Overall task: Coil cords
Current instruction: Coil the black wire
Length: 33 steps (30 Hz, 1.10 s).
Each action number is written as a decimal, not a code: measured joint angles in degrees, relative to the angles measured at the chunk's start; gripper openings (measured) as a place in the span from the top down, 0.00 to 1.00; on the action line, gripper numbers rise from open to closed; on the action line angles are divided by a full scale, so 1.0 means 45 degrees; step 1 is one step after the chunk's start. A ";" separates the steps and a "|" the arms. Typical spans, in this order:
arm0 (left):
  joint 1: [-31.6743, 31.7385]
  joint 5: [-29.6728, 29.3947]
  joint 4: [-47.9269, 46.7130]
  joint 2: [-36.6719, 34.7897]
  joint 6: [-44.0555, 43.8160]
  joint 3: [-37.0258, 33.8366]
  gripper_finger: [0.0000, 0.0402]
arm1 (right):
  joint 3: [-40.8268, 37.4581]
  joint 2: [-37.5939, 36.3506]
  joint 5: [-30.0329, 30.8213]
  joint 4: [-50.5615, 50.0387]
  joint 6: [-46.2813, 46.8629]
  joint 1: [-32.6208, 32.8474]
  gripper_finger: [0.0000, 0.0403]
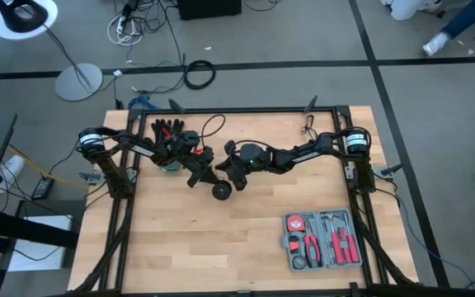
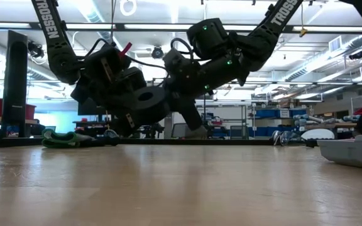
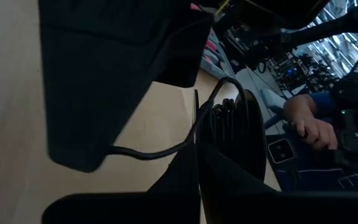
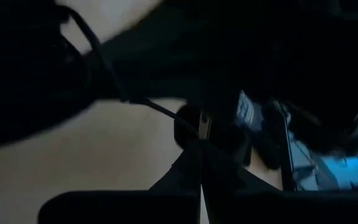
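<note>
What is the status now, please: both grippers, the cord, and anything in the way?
Left gripper shut on the disc, above the table. Right gripper shut on the wire. Glove and tool case lie apart, nothing blocking.

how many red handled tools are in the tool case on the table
3, as far as the high view shows, all in the grey tool case at the table's front right: pliers in the middle and two red-handled tools at its right side. Others may be too small to tell.

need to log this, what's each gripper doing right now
left gripper: closed, holding the round black disc with the thin black wire wound on it.
right gripper: closed, pinching the thin black wire.
</note>
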 joint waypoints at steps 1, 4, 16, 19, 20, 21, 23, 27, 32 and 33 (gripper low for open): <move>0.0000 -0.0041 0.0001 -0.0001 0.0000 0.0000 1.00 | 0.0000 0.0000 0.0081 -0.0096 0.0050 0.0000 0.99; 0.0000 -0.0231 -0.0004 0.0002 0.0005 0.0000 1.00 | 0.0000 -0.0005 0.0761 -0.0478 0.0130 0.0000 1.00; 0.0000 -0.1945 -0.0154 0.0001 0.0678 -0.0005 1.00 | 0.0000 -0.0005 0.1361 -0.3274 0.2059 -0.0019 1.00; 0.0000 -0.2578 -0.0279 -0.0002 0.0788 -0.0005 1.00 | 0.0000 -0.0099 0.1572 -0.4042 0.2849 -0.0019 1.00; 0.0000 -0.2840 -0.0451 -0.0002 0.0975 -0.0005 1.00 | -0.0005 -0.0148 0.1707 -0.4271 0.3105 -0.0024 1.00; 0.0000 -0.3135 -0.0630 -0.0002 0.1073 -0.0005 1.00 | 0.0000 -0.0227 0.1887 -0.4543 0.3383 -0.0019 1.00; 0.0000 -0.3715 -0.0934 -0.0002 0.1229 -0.0010 1.00 | -0.0005 -0.0471 0.2221 -0.5424 0.3984 -0.0019 1.00; 0.0000 -0.4641 -0.1239 -0.0009 0.1361 -0.0010 1.00 | -0.0005 -0.0989 0.2350 -0.6672 0.5197 -0.0024 1.00; 0.0000 -0.4942 -0.1287 -0.0012 0.1437 0.0000 1.00 | -0.0010 -0.1206 0.2349 -0.7519 0.5880 -0.0019 1.00; 0.0000 -0.4951 -0.1314 -0.0012 0.1541 0.0000 1.00 | -0.0004 -0.1214 0.2364 -0.7530 0.5914 -0.0007 1.00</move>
